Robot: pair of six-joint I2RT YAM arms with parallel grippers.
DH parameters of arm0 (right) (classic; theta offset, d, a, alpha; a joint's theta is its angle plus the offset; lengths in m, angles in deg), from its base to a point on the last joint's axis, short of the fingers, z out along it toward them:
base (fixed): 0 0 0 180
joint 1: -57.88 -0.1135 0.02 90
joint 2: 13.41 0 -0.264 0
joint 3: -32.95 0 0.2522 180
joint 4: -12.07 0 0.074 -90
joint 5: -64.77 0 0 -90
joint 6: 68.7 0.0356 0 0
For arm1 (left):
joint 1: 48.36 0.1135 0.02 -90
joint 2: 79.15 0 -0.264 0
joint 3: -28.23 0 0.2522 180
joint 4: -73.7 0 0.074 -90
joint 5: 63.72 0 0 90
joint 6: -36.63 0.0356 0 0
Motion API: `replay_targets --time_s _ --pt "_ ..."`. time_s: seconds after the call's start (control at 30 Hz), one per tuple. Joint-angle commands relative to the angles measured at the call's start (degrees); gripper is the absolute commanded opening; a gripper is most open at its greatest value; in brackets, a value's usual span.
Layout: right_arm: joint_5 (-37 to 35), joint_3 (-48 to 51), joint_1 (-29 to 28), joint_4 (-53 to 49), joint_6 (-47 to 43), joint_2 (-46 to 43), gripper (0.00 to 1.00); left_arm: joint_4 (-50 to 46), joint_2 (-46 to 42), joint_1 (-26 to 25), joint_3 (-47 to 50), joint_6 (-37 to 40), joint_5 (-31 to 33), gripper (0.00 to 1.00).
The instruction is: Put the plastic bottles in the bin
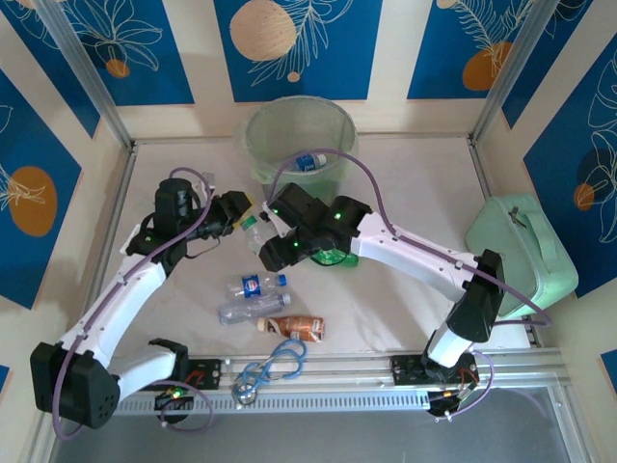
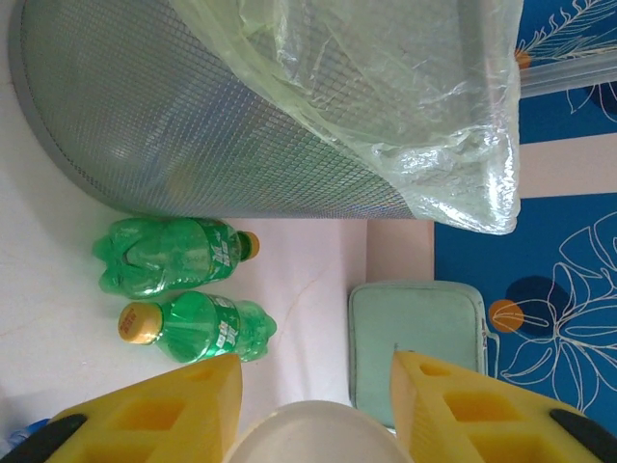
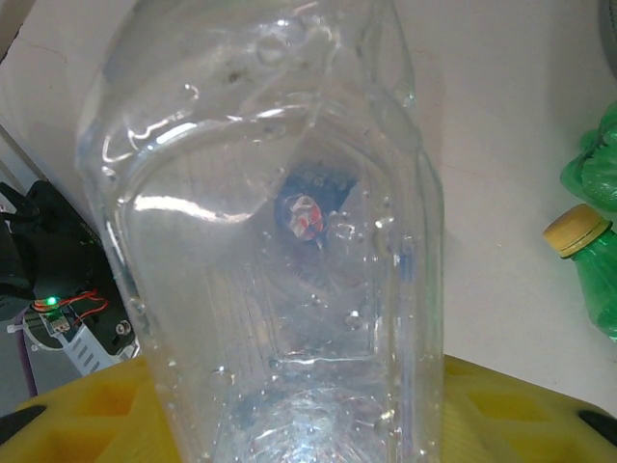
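My right gripper (image 3: 308,395) has its jaws clamped on 1 clear bottle (image 3: 260,241) near the bin (image 1: 253,145). I judge the bottle light, thin-walled and slippery, with a stiffer neck. The left gripper (image 2: 316,362) jaws flank a pale round thing (image 2: 313,434); I cannot tell if they grip it.

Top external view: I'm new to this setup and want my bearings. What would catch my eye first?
The big pale bin at the far middle, with a blue-labelled bottle lying inside it. Just in front, the left arm and right arm meet, the right claw gripping a clear bottle that looms close in the right wrist view. A mint green case sits at the table's right edge.
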Motion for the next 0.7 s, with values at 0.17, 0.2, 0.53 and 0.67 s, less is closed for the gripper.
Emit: replay_targets --time_s 0.17,0.2,0.53,0.67 --pt "-1.21 -1.46 2.59 -0.12 3.42 -3.54 0.85 5.35 -0.47 1.24 -1.22 -0.90 0.85 0.23" --pt "-0.79 -1.64 3.55 -0.16 4.49 -4.48 0.89 6.78 -0.81 1.65 -1.23 -1.87 1.56 0.21" --pt "29.86 3.98 19.97 17.83 23.11 -14.58 0.99 44.95 -3.77 3.08 6.04 -22.63 15.04 0.19" --pt "35.48 7.11 22.06 28.67 30.81 -14.91 0.99 53.14 -2.37 2.85 6.53 -25.81 17.11 0.19"
